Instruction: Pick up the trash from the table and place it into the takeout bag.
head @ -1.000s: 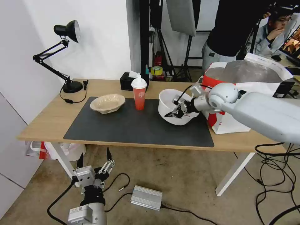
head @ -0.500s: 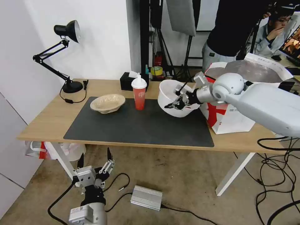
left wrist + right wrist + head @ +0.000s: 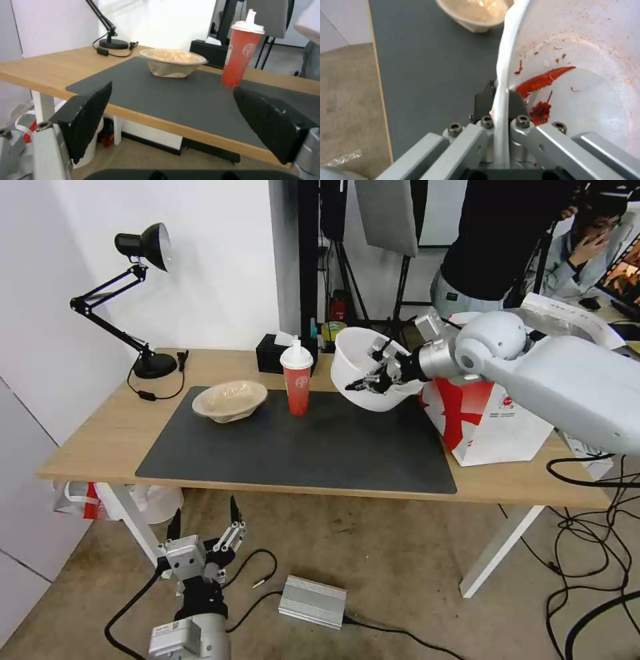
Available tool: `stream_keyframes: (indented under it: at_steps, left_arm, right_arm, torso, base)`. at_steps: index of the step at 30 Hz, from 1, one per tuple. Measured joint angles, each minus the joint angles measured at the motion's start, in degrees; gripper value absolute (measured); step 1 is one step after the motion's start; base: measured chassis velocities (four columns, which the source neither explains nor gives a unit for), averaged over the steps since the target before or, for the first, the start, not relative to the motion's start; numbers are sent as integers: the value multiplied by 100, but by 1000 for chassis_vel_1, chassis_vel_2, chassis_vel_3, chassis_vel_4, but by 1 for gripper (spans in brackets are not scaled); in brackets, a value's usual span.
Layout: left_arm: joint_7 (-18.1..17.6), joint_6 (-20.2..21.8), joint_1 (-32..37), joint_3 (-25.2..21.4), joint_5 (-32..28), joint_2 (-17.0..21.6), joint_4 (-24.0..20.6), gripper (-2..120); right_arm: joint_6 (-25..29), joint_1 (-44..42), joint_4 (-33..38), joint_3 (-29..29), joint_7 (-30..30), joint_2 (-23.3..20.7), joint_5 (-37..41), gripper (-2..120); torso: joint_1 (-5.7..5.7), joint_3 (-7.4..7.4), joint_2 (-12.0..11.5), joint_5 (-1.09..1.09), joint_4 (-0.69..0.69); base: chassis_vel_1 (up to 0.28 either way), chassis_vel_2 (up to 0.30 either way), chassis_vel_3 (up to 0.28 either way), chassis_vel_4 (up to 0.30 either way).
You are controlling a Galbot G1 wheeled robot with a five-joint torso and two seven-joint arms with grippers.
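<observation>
1. One table [image 3: 100, 440] carries the bag [image 3: 487, 427] at its right end, mouth up, likely to take trash.
2. White bowl [image 3: 353, 360] hangs tilted above the table beside the bag, its rim pinched by the right gripper [image 3: 373, 379].
3. Cup [image 3: 297, 380] and pulp bowl [image 3: 230, 400] stand on the table, well left of the bag.
4. Left gripper [image 3: 203, 527] waits in front of the table's edge, spread wide.

White walls [image 3: 220, 280]; brownish floor [image 3: 387, 567]; black desk lamp [image 3: 133, 293]; dark tripod stands [image 3: 353, 293] behind.

Two bowls [image 3: 365, 369] [image 3: 229, 401], one cup [image 3: 297, 378], one bag [image 3: 490, 417]
</observation>
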Motion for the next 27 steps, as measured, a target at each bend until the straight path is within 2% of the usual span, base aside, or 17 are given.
stream_keyframes:
  at_steps: [21, 27]
  left_arm:
    - [-8, -5, -2, -25, 23, -36, -77, 95]
    - [-10, -8, -26, -37, 11, -15, -76, 95]
  right_arm:
    - [17, 508, -326, 5, -101, 185, 148, 0]
    - [30, 691, -551, -12, -132, 353, 194, 0]
  torso:
    - [0, 0, 0, 0, 0]
    - [0, 0, 0, 0, 0]
  base:
    - [0, 0, 0, 0]
    - [0, 0, 0, 0]
